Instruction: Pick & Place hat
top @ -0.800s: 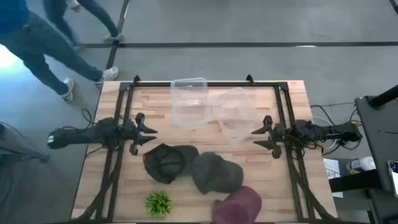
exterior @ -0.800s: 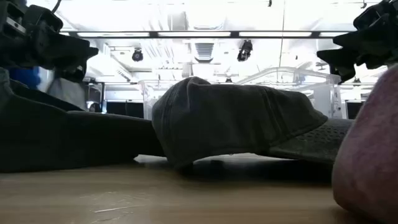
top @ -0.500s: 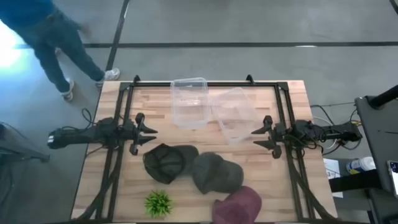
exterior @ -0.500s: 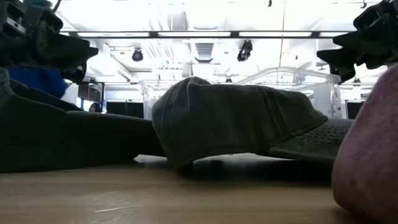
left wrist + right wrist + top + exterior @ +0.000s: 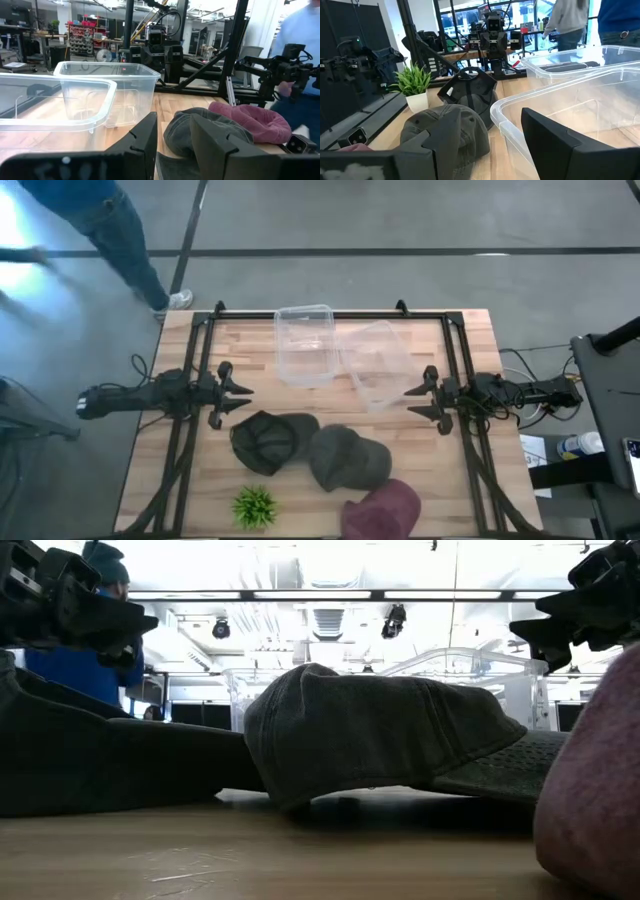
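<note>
Three hats lie on the wooden table. A black cap [image 5: 268,440] lies crown down with its opening up, a grey cap [image 5: 347,457] rests on its brim and rim beside it, and a maroon hat [image 5: 385,508] sits at the near edge. My left gripper [image 5: 248,398] hovers open just left of and beyond the black cap. My right gripper [image 5: 408,402] hovers open at the table's right, beyond the grey cap and beside a clear bin. In the low view the grey cap [image 5: 370,735] fills the middle, with both grippers above it at the sides.
Two clear plastic bins [image 5: 304,345] [image 5: 375,363] stand on the far half of the table, the right one skewed. A small green potted plant [image 5: 254,506] stands near the near edge, left of the hats. A person in blue [image 5: 110,230] walks beyond the far left corner.
Both arms and all hats have kept still. The person beyond the table's far left corner has walked on.
</note>
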Tool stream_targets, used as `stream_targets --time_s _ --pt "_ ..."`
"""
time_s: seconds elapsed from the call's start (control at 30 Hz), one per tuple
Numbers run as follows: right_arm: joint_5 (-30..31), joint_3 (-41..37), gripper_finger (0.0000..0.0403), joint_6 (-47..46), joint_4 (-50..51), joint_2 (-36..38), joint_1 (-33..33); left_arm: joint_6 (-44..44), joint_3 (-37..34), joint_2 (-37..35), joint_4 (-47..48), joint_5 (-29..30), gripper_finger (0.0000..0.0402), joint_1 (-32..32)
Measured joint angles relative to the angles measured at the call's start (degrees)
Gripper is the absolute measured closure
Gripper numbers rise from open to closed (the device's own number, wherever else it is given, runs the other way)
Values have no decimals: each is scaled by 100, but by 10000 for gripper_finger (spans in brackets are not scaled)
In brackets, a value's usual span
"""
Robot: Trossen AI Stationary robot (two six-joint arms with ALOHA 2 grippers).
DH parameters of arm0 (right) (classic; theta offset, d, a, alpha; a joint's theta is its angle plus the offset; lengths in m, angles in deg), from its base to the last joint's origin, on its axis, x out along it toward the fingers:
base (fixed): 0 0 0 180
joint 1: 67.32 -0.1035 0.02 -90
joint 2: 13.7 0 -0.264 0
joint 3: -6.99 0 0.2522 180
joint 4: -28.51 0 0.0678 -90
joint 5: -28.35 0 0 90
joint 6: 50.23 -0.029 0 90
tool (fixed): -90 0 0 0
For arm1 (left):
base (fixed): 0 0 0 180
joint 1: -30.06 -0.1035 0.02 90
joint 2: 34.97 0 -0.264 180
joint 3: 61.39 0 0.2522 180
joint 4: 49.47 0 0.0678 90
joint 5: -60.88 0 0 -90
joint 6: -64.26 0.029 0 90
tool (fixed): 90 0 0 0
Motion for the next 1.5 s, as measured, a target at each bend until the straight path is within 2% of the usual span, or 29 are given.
stream_targets --time_s 0.27,0.33,0.4,0.57,0.6,0.67,0.8,0.97,1.07,1.13,1.23,1.33,1.5 --pt "1 0 197 -5 0 0 0 0 0 0 0 0 291 0" --pt "290 0 197 -225 -89 -16 -1 0 0 -1 0 2 291 1" --pt "495 2 197 -1258 -148 -42 3 0 0 -1 0 0 291 1" --pt "174 -2 197 -5544 -142 -28 -9 0 0 1 -2 0 291 1" --pt "234 0 197 -6216 -141 -27 -7 0 0 1 0 0 291 -1" --pt "380 -2 197 -6991 -103 -33 -7 0 0 1 -2 0 291 -1" --pt "426 0 197 -6722 -82 -76 -22 0 0 1 -2 0 291 1" --pt "-418 0 197 -6959 -128 -97 -40 0 0 1 -2 2 291 0" --pt "-517 0 197 -7311 -45 -174 -51 0 0 1 -2 0 291 0" --pt "-860 0 197 -7432 -92 -273 -97 0 0 1 -2 0 291 0" --pt "-1499 7 197 -8173 -194 -687 -251 0 0 1 -2 0 291 1" --pt "-2061 141 197 -8500 127 -1256 -551 0 0 3 -2 0 291 -1" --pt "-2737 560 197 -8186 1314 -2370 -1194 0 0 3 -2 0 291 0"
